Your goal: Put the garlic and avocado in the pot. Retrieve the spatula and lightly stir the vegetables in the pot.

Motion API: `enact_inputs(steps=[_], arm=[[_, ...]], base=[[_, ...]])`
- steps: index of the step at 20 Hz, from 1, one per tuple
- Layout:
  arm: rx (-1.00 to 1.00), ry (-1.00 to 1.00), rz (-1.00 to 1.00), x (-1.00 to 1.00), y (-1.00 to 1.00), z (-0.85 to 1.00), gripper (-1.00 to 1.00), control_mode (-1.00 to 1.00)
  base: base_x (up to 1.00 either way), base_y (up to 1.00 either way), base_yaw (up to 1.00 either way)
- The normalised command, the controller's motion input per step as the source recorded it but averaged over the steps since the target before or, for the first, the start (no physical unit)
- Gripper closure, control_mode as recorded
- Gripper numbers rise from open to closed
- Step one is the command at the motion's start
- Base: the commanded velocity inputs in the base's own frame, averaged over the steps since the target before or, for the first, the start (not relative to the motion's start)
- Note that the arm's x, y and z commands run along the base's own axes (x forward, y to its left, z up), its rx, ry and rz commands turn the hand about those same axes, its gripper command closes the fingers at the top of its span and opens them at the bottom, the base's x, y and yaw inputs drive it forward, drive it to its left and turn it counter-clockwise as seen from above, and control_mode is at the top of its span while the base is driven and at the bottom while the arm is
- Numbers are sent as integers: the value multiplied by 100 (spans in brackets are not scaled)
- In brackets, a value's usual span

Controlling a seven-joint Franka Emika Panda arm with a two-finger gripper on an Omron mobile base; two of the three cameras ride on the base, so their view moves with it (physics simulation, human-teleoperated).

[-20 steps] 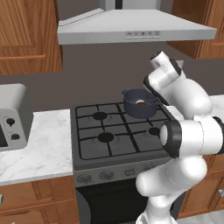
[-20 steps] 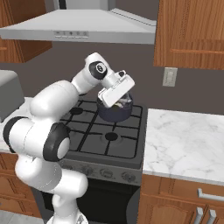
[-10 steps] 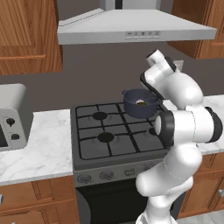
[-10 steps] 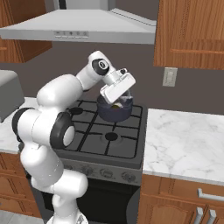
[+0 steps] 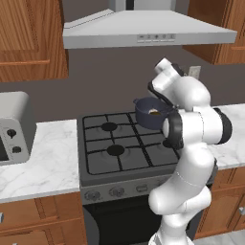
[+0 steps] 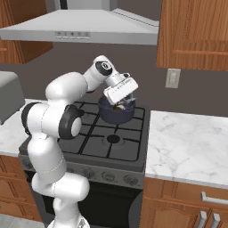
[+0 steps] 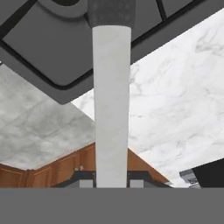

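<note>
Grey-handled spatula (image 7: 112,105) sits clamped between the gripper's (image 7: 112,181) fingers, its dark end pointing away. The hand hovers over the blue-grey pot (image 5: 149,115) on the stove's (image 5: 119,158) back right burner, an olive-brown avocado (image 5: 154,113) piece inside. Stirring appears underway; next, small gentle sweeps without tipping the pot.

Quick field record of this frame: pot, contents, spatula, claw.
pot: dark blue-grey pot on the stove's back right burner
contents: an olive-brown piece shows inside; the garlic cannot be made out
spatula: grey-handled spatula, dark end pointing away from the hand camera
claw: claw shut on the spatula, hand over the pot
counter: marble counter beside the stove
</note>
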Motion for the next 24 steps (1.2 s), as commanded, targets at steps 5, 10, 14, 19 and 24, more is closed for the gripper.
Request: enact_inputs(steps=[5, 10, 14, 19, 24], arm=[[-3, 15, 0, 14, 0, -1, 100, -100], [-1, 9, 0, 12, 0, 0, 100, -100], [0, 7, 0, 28, 3, 0, 100, -100], [0, 1, 0, 26, 3, 0, 100, -100], [-1, 0, 0, 7, 0, -2, 100, -100]], base=[[0, 0, 0], [0, 0, 0], [0, 0, 0], [0, 0, 0], [0, 0, 0]])
